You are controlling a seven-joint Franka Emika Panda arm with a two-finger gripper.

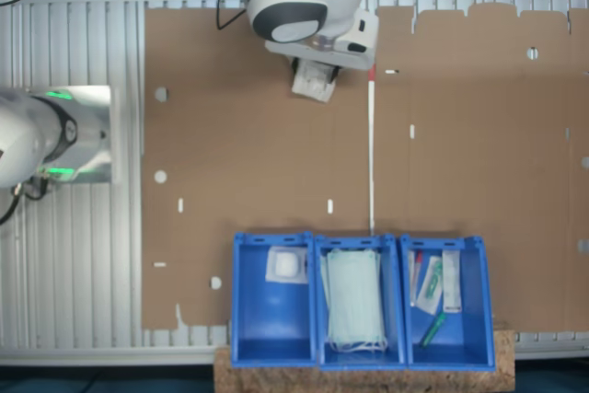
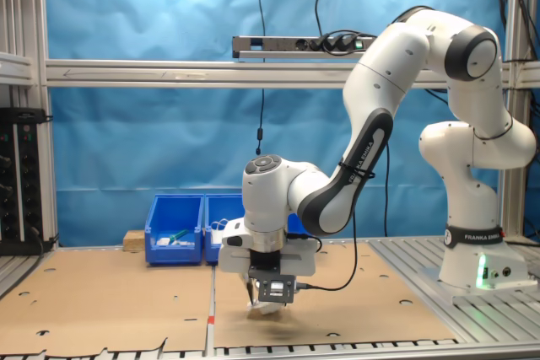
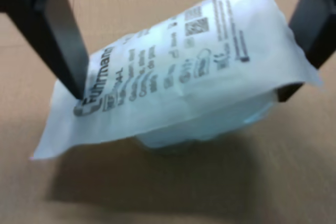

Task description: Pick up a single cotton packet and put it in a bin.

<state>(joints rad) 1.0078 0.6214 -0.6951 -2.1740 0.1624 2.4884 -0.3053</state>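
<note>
My pincer [image 3: 184, 85] is open around the whitish translucent square cotton packet [image 3: 178, 82], well apart from the blue plastic open-top bin [image 1: 248, 310] holding another packet.

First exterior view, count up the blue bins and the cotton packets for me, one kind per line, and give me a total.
Blue bins: 3, joined in a row
Cotton packets: 2, one between the fingers of the gripper, one lying in the end bin at the first exterior view's left
Total: 5
</note>
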